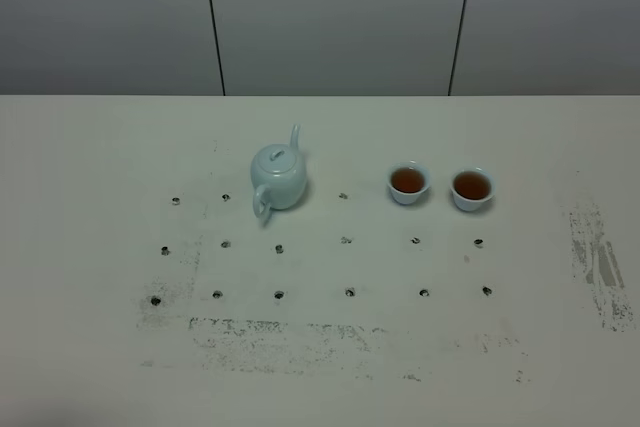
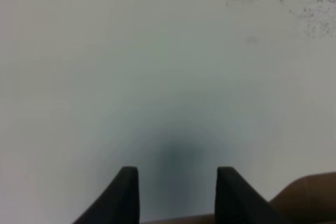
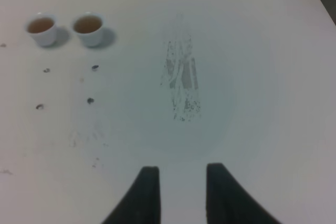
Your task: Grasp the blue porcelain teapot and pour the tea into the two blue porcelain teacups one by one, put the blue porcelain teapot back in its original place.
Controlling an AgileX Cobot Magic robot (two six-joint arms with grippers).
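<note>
Pale-blue teapot back on table, both cups hold tea; pour looks done.
Pot sits upright left of centre, well apart from the two teacups, spout to the far wall, loop handle toward the near edge. Neither arm shows in overhead view. Left gripper is prob nearer, fingers apart w/ nothing between, only bare table under it, pot out of its view. Right gripper: fingers drawn in, holding nothing, cups far off ahead.
</note>
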